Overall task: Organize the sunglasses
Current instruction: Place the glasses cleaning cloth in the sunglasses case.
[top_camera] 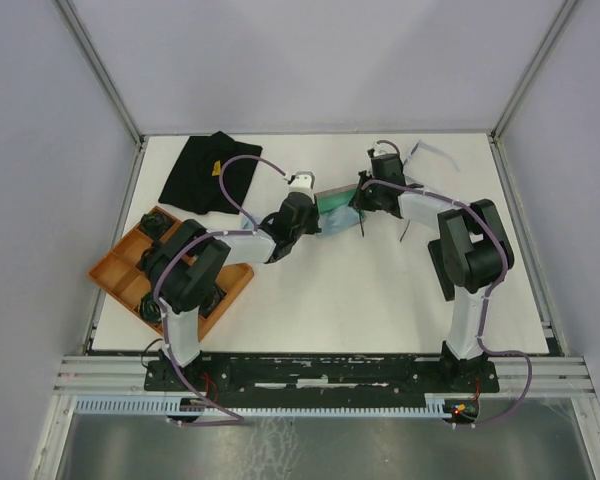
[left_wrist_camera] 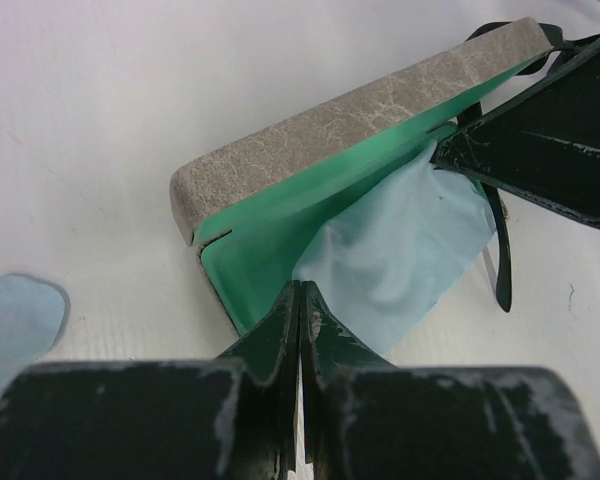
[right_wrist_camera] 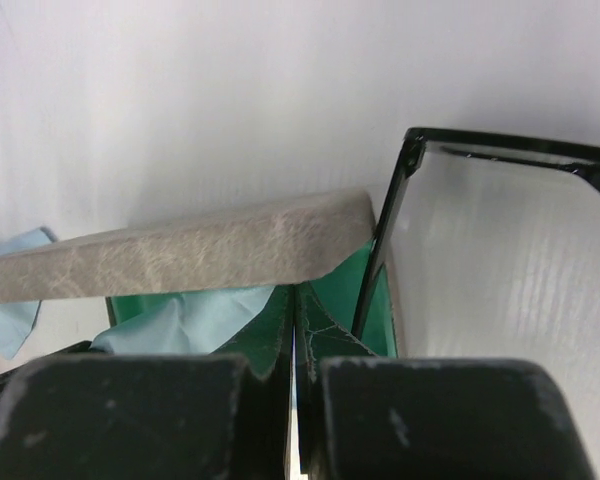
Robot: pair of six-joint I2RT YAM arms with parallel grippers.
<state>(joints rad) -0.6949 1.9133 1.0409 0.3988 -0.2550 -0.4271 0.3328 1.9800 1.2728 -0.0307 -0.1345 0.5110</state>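
**Both hands at the open case, black pair propped at its mouth**

Nearest me, at about 8 o'clock on the table [top_camera: 310, 300], sits an orange tray [top_camera: 115, 262]; its contents are too dark to make out. Mid-table, the left hand [left_wrist_camera: 300, 310] has its fingers pressed together at the green lip of the grey case [left_wrist_camera: 350, 120]; the right hand [right_wrist_camera: 295, 305] is likewise closed at the opposite end; whether either actually pinches the case wall, I cannot tell. A light blue cloth [left_wrist_camera: 400, 250] spills from the case mouth.

The black sunglasses [right_wrist_camera: 385, 230] lean at the case's 3 o'clock end, just beside the right hand, arms unfolded; the pale sunglasses [top_camera: 425, 150] seem to lie at 1 o'clock, just beyond the right hand. A black fabric [top_camera: 205, 170] lies at 11 o'clock.

My judgement: both pairs are light, stiff but fragile; hinges and thin arms would bend, and lenses are slick and scratch easily; better to take hold at the bridge or frame corner near the hinge, gently, never on a lens.
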